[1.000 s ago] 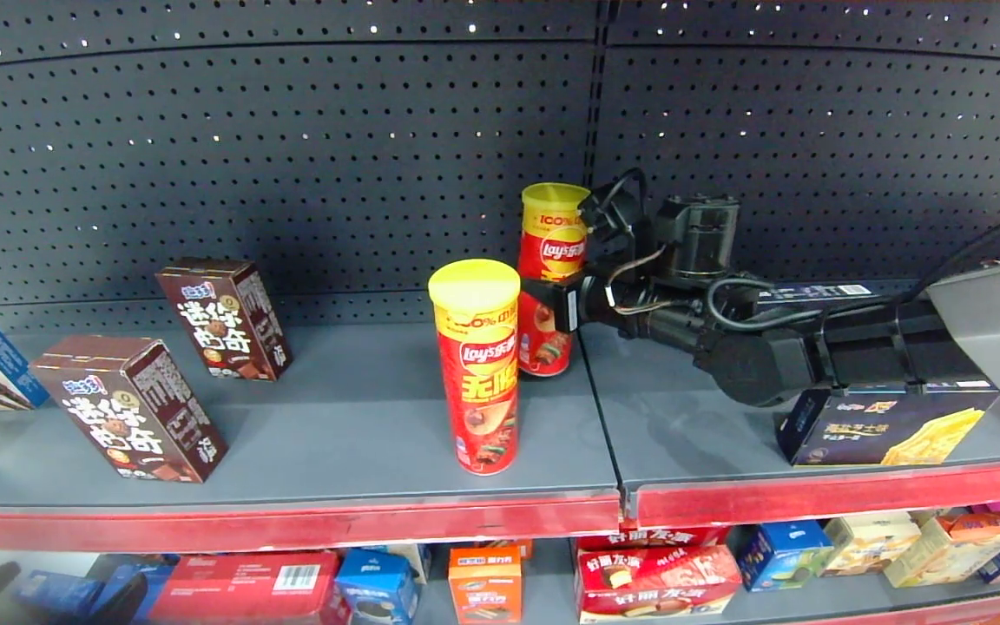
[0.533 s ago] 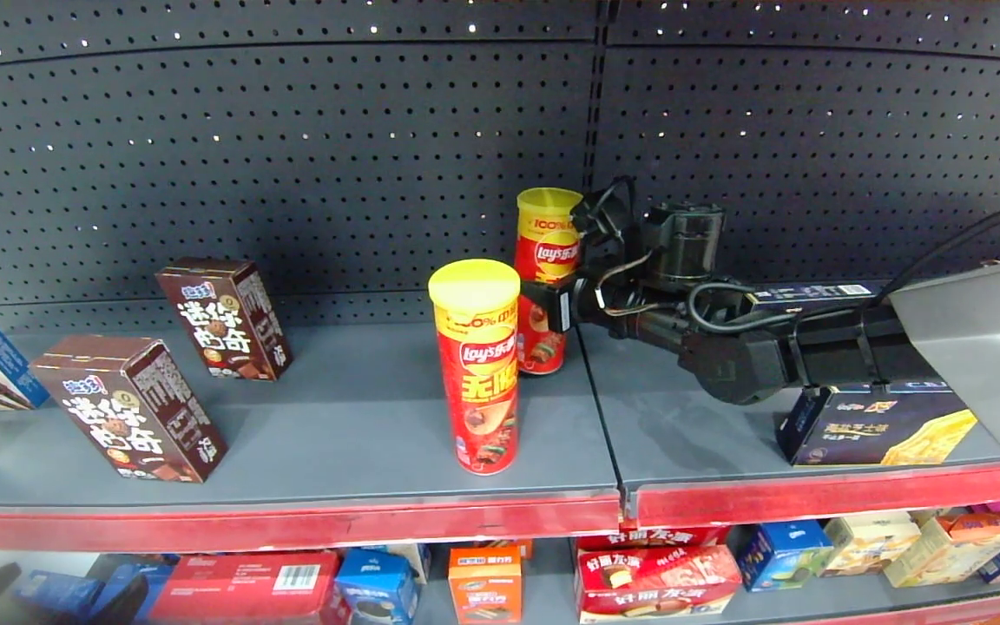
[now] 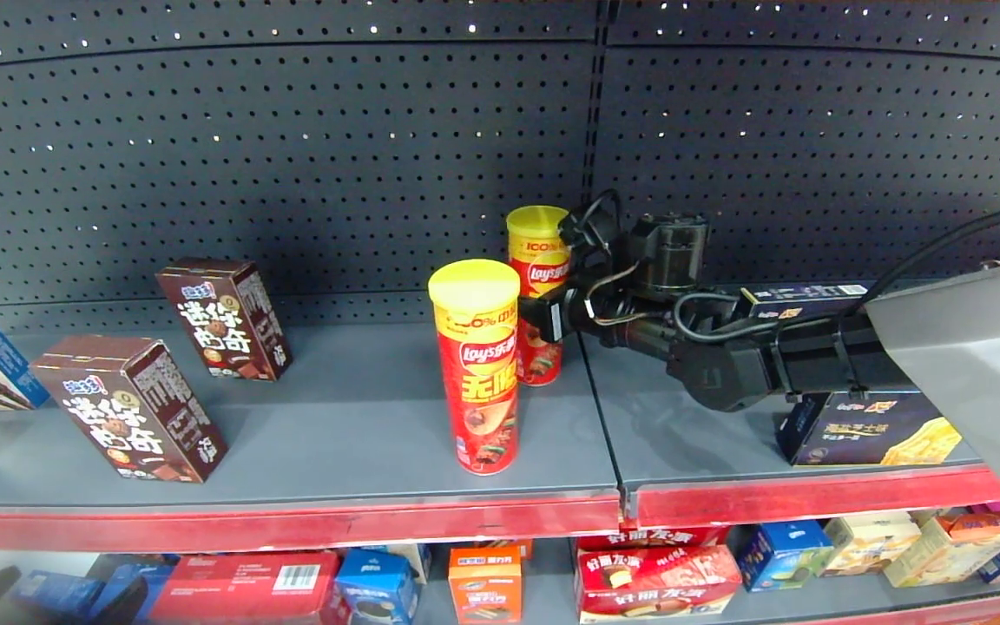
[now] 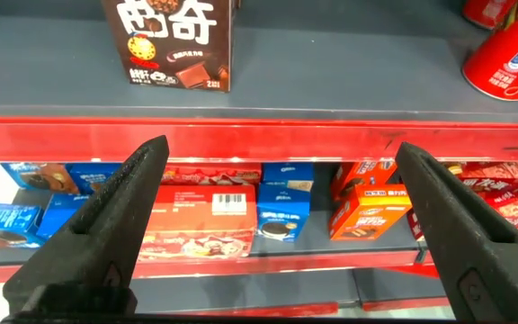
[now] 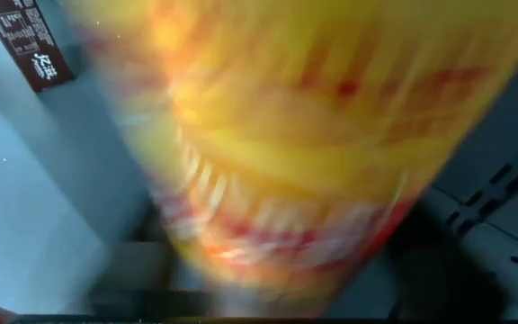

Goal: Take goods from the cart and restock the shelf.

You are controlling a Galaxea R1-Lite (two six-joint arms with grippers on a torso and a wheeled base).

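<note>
Placing step. Right fingers (image 3: 550, 319) opening mid-body on chip can (image 3: 536, 252), slightly tilted, base at or just above the shelf (image 3: 335, 434), can't tell which. Second can (image 3: 476, 365) stands just in front of them. Left fingers (image 4: 115, 234) wide, empty. Next: finish opening, retract clear of second can.

rear can (image 3: 536, 252): being released by right gripper (image 3: 545, 318), shifted left and lower, now closer behind front can (image 3: 476, 365). right arm: drawn leftward.
</note>
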